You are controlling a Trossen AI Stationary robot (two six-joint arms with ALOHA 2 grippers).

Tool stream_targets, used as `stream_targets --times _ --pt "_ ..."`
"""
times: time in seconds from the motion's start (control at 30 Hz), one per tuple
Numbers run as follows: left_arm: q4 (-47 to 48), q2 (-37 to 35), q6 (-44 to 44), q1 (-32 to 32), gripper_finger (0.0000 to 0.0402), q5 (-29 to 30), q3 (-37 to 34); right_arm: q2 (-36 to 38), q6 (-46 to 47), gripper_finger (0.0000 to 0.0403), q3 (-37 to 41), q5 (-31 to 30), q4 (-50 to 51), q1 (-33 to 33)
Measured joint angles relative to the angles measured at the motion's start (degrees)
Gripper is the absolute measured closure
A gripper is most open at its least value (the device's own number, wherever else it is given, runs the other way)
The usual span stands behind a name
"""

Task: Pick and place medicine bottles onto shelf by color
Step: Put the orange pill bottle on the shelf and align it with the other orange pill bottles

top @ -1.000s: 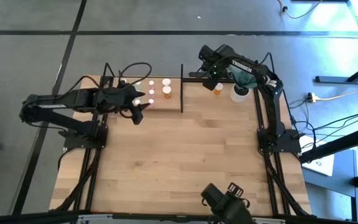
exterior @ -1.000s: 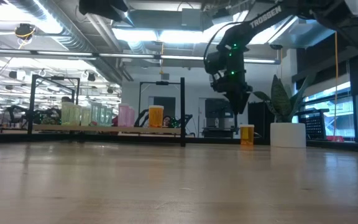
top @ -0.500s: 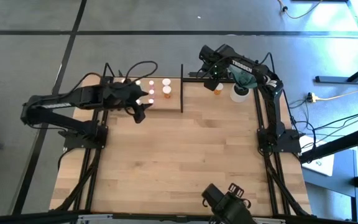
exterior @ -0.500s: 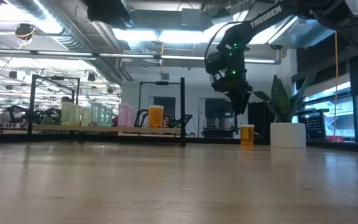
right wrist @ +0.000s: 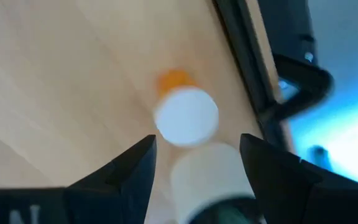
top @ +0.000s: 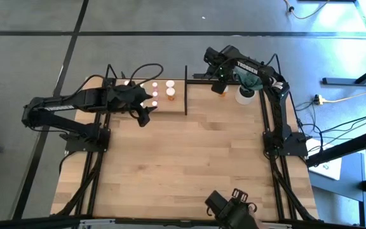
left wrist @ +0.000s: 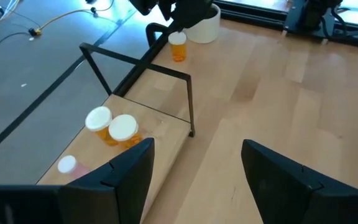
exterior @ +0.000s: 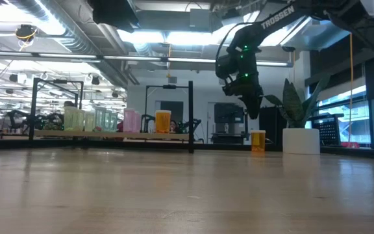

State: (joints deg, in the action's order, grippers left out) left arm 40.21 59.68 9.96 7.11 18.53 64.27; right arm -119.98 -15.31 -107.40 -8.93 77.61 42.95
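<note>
Right wrist view looks straight down on the orange bottle (right wrist: 185,112), which stands upright on the table (top: 189,159), its long axis vertical and its white cap facing up, framed between the spread fingers of the right gripper (right wrist: 194,165) hovering above it without touching. From the high view this bottle (top: 223,91) stands near the table's far edge, just beside the white plant pot (top: 244,95), outside the shelf (top: 176,105). "TROSSEN" is printed on the right arm (exterior: 274,17). The left gripper (left wrist: 194,168), fingers apart and empty, hangs at the shelf's near edge by the other bottles (left wrist: 114,126) standing upright there.
</note>
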Motion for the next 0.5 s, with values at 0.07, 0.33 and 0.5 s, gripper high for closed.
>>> stream_targets --times 0.07,0.33,0.5 --pt "0.0 0.0 0.0 0.0 0.0166 0.0 0.0 0.0 -1.0 0.0169 -0.7 -4.1 1.8 -0.9" --pt "0.0 0.0 0.0 0.0 0.0167 0.1 0.0 0.0 -5.6 0.0169 -5.0 -9.5 1.9 -5.1" --pt "0.0 0.0 0.0 0.0 0.0167 0.1 0.0 0.0 -10.7 0.0169 -4.5 -5.4 -1.3 -5.7"
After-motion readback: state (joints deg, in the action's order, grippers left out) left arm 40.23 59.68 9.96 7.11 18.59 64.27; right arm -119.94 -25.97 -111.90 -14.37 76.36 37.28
